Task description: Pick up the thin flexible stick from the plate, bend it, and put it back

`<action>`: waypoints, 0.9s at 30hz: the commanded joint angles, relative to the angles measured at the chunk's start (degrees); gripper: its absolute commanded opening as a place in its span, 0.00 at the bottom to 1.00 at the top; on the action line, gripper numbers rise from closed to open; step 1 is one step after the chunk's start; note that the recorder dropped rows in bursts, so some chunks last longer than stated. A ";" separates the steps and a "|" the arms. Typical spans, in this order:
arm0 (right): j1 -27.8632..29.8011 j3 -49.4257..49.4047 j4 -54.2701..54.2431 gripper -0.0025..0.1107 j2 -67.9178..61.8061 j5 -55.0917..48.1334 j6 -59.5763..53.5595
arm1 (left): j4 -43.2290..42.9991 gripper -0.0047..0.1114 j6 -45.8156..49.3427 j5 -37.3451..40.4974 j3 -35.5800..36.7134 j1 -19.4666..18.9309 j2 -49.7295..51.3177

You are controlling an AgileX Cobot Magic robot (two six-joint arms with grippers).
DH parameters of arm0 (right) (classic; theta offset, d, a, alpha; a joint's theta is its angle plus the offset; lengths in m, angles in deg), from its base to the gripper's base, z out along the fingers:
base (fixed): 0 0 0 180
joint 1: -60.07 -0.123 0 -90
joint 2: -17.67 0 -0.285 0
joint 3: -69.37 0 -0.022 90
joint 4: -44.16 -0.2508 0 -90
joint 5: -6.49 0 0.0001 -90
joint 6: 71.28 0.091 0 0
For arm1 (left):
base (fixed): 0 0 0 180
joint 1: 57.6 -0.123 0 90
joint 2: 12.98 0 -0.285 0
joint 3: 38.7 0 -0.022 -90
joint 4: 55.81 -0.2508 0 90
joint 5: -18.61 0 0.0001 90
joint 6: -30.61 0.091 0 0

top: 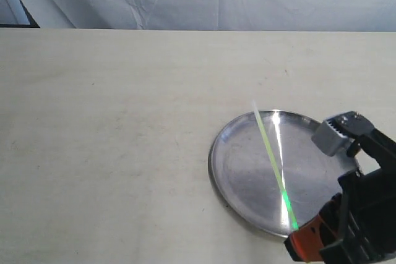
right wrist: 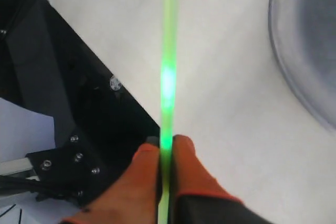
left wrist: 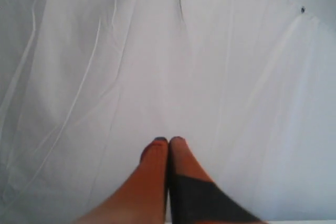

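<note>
Observed right gripper clamped on near end of thin flexible stick. Noted stick slanting across plate, far tip just past far rim. Recorded left gripper pressed together, empty, facing white cloth.

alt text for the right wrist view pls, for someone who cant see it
The orange-tipped right gripper is shut on a thin lime-green stick that runs straight out from it over a pale table. The curved rim of a shiny metal plate shows to one side, a black screwed panel to the other.
</note>
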 commanded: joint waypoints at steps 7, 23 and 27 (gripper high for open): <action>0.14 -1.60 -11.59 0.01 2.54 -0.09 -7.95 | -33.88 0.04 -37.38 -12.99 -12.98 0.03 26.55; -4.93 -1.60 -16.26 0.01 2.30 7.48 -10.51 | -15.95 0.04 -32.71 -40.40 -12.98 0.03 50.25; -4.93 -1.60 -19.15 0.01 2.30 8.08 -10.66 | -15.74 0.04 -31.80 -40.40 -12.98 0.15 50.25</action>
